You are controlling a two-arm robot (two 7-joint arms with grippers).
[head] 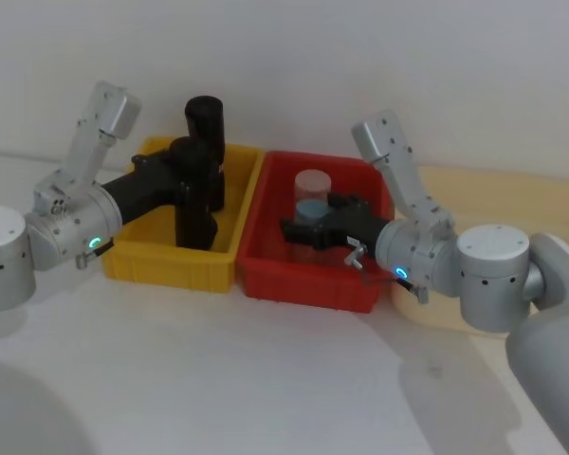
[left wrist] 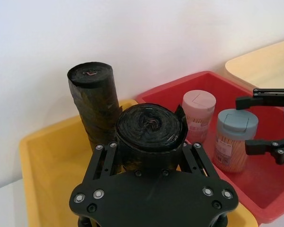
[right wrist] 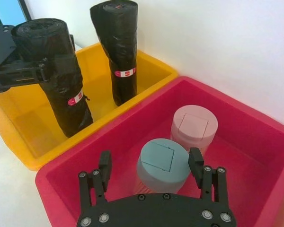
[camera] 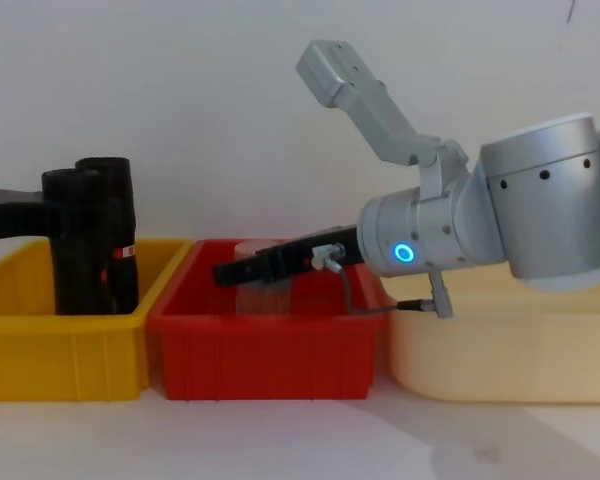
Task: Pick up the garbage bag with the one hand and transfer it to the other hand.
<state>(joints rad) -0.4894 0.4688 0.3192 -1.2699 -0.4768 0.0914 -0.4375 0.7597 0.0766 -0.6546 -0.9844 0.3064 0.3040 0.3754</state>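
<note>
My left gripper (head: pixel 192 178) clamped on the garbage bag (right wrist: pixel 61 90): I should lift it straight clear of the yellow bin (head: pixel 171 267) toward my right gripper (right wrist: pixel 150 160), jaws apart.

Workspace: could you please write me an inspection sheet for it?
Surface: white table carrying a yellow plastic bin, a red plastic bin, a beige tray.
Job's things: thick black plastic garbage-bag roll, tilted, inside the yellow bin.
Clutter: slimmer black roll behind it; pink-lidded jar and blue-lidded jar in the red bin.
Grippers: left tool shut on the thick roll; right tool open at the blue-lidded jar.
Cables: grey cable under the right wrist.
Surroundings: plain white wall.
</note>
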